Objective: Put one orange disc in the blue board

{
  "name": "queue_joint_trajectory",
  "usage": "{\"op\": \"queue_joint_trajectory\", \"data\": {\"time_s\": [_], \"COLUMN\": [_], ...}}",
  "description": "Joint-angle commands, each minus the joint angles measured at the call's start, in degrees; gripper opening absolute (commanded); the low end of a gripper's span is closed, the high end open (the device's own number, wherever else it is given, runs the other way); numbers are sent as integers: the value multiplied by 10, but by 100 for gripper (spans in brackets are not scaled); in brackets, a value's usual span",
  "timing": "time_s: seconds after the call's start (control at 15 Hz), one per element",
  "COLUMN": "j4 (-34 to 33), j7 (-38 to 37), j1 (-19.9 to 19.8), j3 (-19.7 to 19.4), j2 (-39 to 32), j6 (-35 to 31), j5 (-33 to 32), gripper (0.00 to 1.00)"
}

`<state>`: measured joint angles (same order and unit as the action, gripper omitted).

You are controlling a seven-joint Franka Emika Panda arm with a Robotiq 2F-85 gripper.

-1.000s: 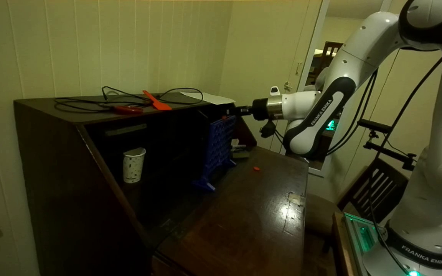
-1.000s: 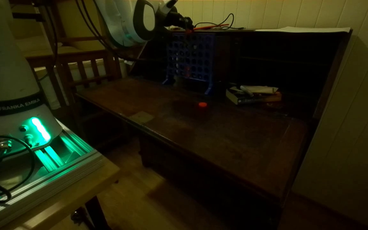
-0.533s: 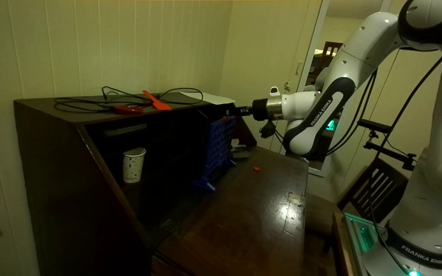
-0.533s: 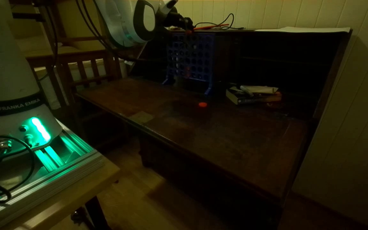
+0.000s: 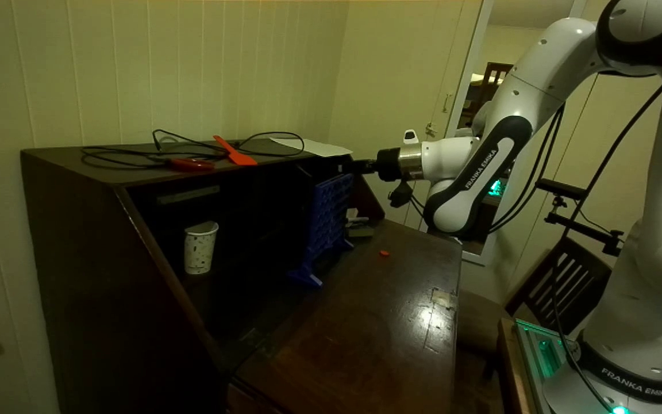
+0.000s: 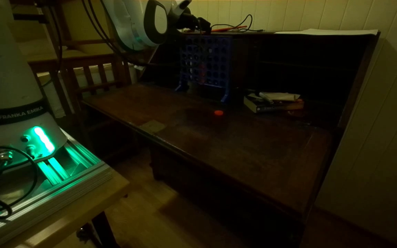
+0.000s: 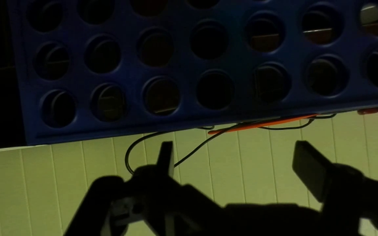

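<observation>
My claw point(image 7: 236, 162) stands just above the top edge of the blue board point(image 7: 189, 65), fingers point(image 7: 311, 170) wide apart; one orange disc point(image 6: 219, 113) lies on the desk point(image 6: 246, 146).

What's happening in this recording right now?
A robot arm has its fingers near the top edge of a blue board. They are spread apart with nothing held between them. In an exterior view, reddish pieces show dimly in one column of the board, so a disc has probably been dropped in. An orange disc lies on the desk in front of the board.
</observation>
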<state>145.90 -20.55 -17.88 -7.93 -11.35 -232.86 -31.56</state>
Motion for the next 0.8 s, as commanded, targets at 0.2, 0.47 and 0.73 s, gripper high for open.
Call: {"op": "queue_joint_trajectory", "data": {"time_s": [0.2,0.47,0.73], "j4": [-5,8,29], "j7": [-8,-18,-35], "j1": [-3,-8,-11], "j3": [0,-8,-18], "j2": [6,29,70], "j6": [-14,-13,15], "j5": [4,-6,-34], "gripper": [100,100,100]}}
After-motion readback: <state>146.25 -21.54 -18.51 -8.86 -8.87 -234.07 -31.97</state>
